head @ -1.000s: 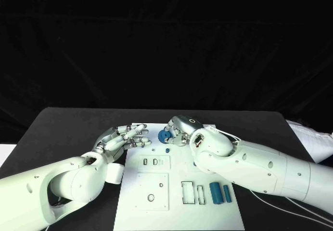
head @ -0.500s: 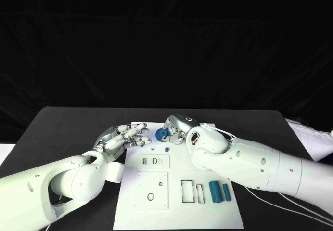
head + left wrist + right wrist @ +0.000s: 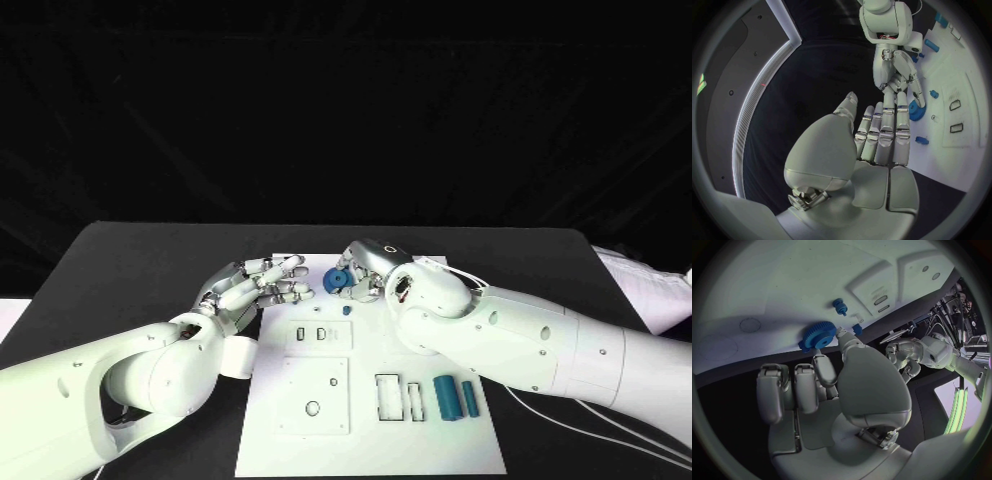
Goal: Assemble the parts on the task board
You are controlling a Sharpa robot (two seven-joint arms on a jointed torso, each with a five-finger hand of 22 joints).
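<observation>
Right hand [image 3: 372, 268]: pinching the blue gear [image 3: 338, 280] at the far end of the task board [image 3: 368, 432].
Left hand [image 3: 263, 285]: holds nothing, fingers apart, just beside the gear.
Two blue cylinders [image 3: 456, 398]: lying on the board, well apart from the gear.
</observation>
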